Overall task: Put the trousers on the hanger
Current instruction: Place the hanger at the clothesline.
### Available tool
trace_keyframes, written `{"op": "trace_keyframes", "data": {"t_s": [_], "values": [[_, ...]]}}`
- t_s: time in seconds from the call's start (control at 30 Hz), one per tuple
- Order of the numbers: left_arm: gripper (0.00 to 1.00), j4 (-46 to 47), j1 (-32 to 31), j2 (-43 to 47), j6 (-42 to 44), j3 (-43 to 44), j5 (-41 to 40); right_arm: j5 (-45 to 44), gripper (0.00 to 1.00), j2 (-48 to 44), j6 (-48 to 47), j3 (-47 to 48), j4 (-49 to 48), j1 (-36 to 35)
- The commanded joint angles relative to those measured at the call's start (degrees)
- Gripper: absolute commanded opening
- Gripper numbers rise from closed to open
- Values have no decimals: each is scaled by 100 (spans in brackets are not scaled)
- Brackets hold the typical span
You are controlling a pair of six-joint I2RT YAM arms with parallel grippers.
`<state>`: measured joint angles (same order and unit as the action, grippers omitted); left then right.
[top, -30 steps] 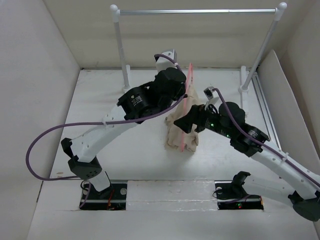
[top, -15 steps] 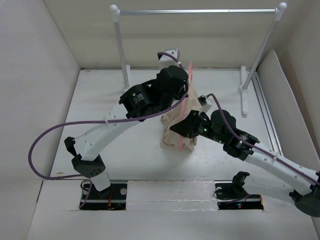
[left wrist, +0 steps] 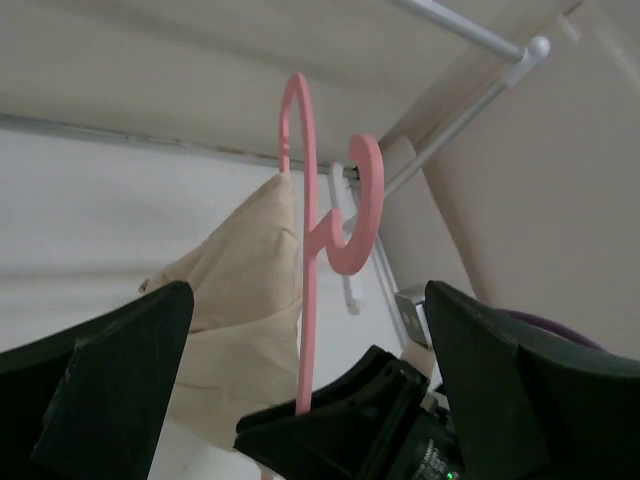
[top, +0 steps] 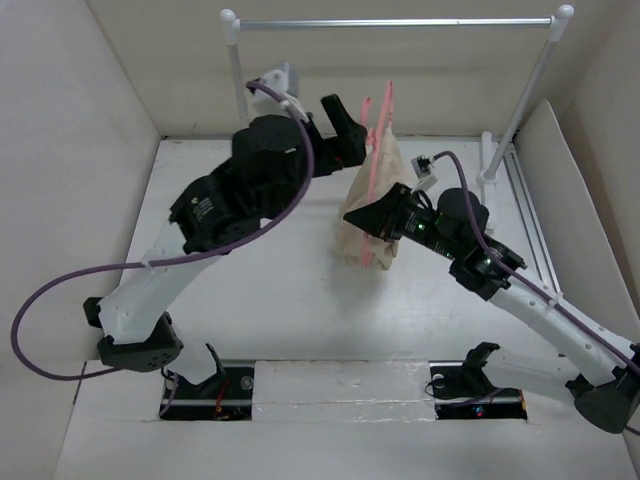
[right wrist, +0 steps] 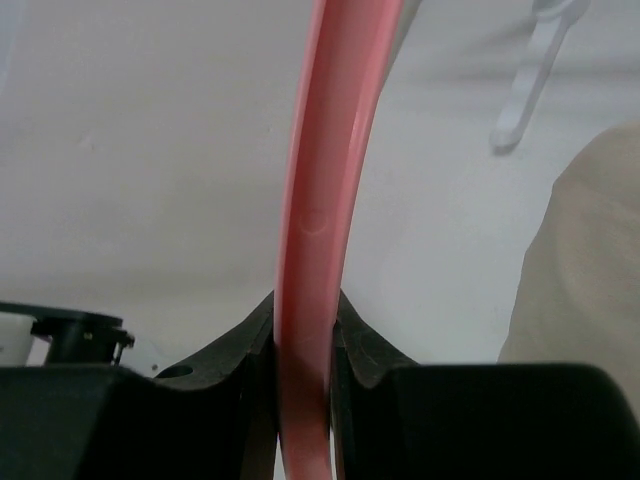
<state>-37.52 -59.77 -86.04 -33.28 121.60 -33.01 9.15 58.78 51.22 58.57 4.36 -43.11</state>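
Observation:
The pink hanger (top: 381,130) stands nearly upright over the table, and the beige trousers (top: 385,185) hang draped over it. My right gripper (top: 362,216) is shut on the hanger's lower frame; in the right wrist view the pink bar (right wrist: 318,200) is pinched between both black fingers (right wrist: 225,360). Just left of the hook, my left gripper (top: 350,130) stands open and touches nothing. Through the left wrist view I see the hook (left wrist: 345,205), the trousers (left wrist: 240,290) and the wide gap of my left gripper (left wrist: 308,300).
A clothes rail with a silver bar (top: 395,22) on white posts (top: 240,100) stands at the back, just behind the hanger. One rail foot (right wrist: 528,85) shows beyond the hanger. White walls box in the table, with a leaning panel (top: 565,210) on the right.
My left gripper let go of the hanger, opened and pulled up and away to the left. The right gripper shut on the hanger's frame. The hanger and trousers now stand higher and more upright.

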Motion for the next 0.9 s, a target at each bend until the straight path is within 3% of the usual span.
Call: {"op": "trace_keyframes", "data": {"t_s": [0.0,0.17,0.53,0.67,0.87], "values": [[99,421,158,465,242,607,-21,289,0,63,-174,681,-901,382],[99,288,158,772,296,621,6,974,0,466,-34,1086,-1069,1565],[99,334,158,2556,-670,-2982,199,2687,0,1608,240,2141,-1324,4335],[99,-18,158,3301,-1319,-4289,155,3206,0,2320,2,2974,-1104,4916],[99,-255,158,3664,-1594,-4830,243,3357,0,3024,-209,3600,-902,5234]]}}
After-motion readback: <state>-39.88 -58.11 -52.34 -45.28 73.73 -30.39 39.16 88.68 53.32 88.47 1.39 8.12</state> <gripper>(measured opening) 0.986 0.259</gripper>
